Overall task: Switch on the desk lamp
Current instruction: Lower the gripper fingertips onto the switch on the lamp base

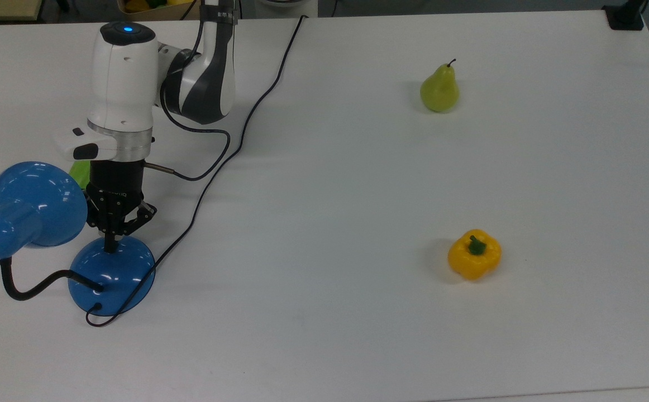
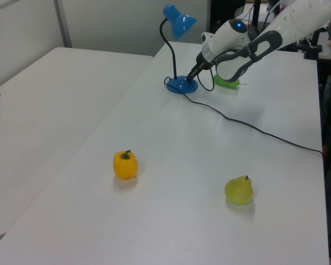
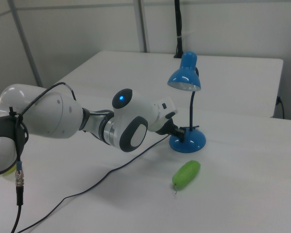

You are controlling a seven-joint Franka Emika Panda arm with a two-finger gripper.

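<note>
Gripper (image 1: 110,247) is pointing down onto the dome base (image 1: 113,279) of the desk lamp (image 1: 25,209), fingers drawn together into a single tip that is landing right where the small switch should be (the switch itself is hidden under the tip, so contact is my judgement, not something I can confirm).

The lamp is sitting at the top view's left edge of the table (image 1: 358,167), shade (image 3: 184,80) arching over on the gooseneck, cord (image 1: 246,120) trailing off toward the far edge. In the right view the shade is looking pale inside, but I can't tell whether the bulb is lit.

For a clean press:
- pushing straight down along the tool axis, not sideways, since the domed base is looking slippery and light
- keeping the tip centred on the switch
- staying clear of the shade and gooseneck beside the wrist
- pressing briefly, then lifting straight up

Pear (image 1: 439,89) and yellow pepper (image 1: 474,254) are sitting well apart from the work; the green vegetable is lying close beside it.
</note>
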